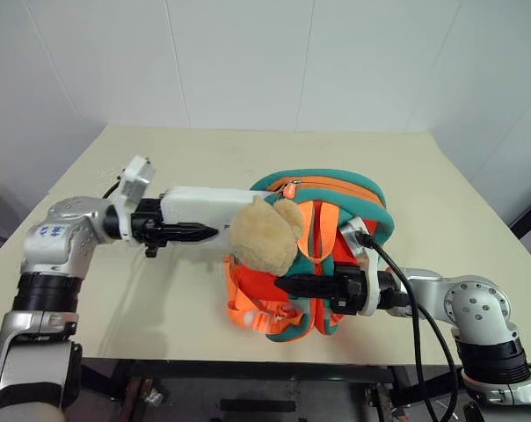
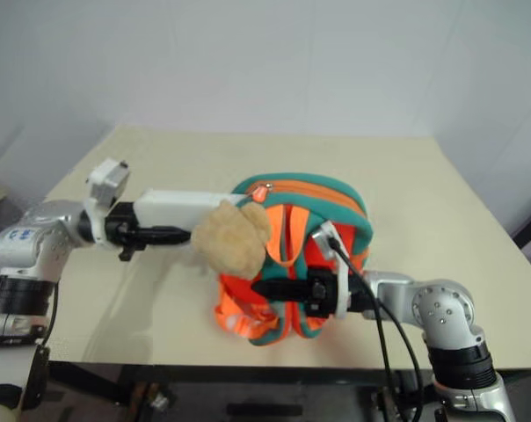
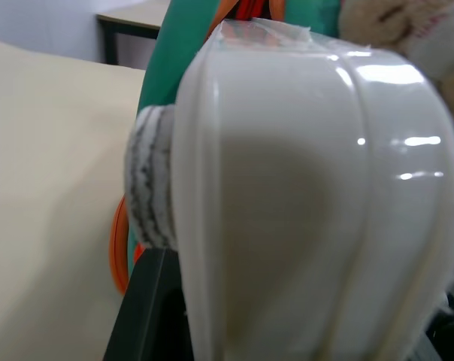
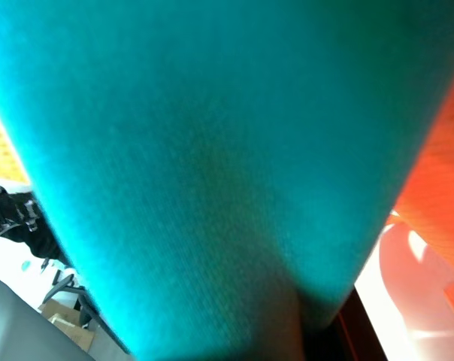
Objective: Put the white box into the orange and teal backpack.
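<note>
We keep left gripper (image 1: 191, 231) jaws clamped on the white box (image 1: 208, 207), feeding it level into the orange and teal backpack (image 1: 336, 220); right gripper (image 1: 292, 286) jaws clamped on its teal strap.

Beige table (image 1: 441, 185) against a white tiled wall (image 1: 248, 61).

white box (image 1: 206, 205): flat, level, end seemingly at backpack's mouth | orange and teal backpack (image 1: 336, 207): upright on table

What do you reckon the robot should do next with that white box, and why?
Probably push the white box further into the backpack. The left gripper holds it level with its far end at the bag's opening, while the right gripper grips the bag.
</note>
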{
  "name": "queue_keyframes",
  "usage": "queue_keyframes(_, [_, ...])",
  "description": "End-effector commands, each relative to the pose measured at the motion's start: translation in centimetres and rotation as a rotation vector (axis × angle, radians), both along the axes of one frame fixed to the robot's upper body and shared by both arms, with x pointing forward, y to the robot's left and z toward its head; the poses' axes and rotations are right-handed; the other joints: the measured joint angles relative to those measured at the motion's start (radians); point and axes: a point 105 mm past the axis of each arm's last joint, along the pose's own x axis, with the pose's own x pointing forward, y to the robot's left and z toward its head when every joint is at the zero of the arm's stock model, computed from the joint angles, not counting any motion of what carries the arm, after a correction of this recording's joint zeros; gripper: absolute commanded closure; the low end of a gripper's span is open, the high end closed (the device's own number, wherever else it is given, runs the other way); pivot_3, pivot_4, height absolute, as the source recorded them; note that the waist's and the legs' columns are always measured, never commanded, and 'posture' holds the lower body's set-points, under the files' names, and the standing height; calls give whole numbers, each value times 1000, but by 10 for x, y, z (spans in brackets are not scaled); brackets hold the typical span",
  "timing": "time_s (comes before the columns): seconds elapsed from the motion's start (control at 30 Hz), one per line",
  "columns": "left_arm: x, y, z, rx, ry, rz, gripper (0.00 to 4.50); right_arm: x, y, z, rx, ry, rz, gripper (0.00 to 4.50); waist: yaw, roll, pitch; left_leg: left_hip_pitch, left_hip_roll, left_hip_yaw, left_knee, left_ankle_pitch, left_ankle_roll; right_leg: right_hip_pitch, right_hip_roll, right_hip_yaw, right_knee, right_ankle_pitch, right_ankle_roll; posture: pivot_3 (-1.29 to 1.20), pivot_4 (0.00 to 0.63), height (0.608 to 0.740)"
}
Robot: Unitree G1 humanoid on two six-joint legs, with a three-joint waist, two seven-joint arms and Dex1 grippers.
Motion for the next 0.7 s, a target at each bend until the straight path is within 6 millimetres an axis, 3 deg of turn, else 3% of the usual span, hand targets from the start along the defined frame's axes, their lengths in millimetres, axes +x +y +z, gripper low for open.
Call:
queue_keyframes(0.03, [4,-13,12,38,-55,-21,3234,-2,4,6,22,-26,9,4455,2,0,0,0,0,0,0,0,0,0,0,0,0,0,0,0,150,740])
queue_keyframes(0.23, [15,-43,4,195,-162,-4,3234,-2,8,4,33,-24,7,4455,3,0,0,0,0,1,1,0,0,0,0,1,0,0,1,0,150,740])
queue_keyframes(0.57, [22,-86,-2,193,-162,-64,3234,-1,15,4,58,-29,-2,4455,3,0,0,0,0,1,2,0,0,0,1,2,1,1,1,0,150,740])
queue_keyframes(0.7, [17,-89,0,152,-125,-103,3234,-2,17,4,66,-29,-8,4455,4,0,0,0,0,1,3,0,0,0,1,3,1,1,2,0,150,740])
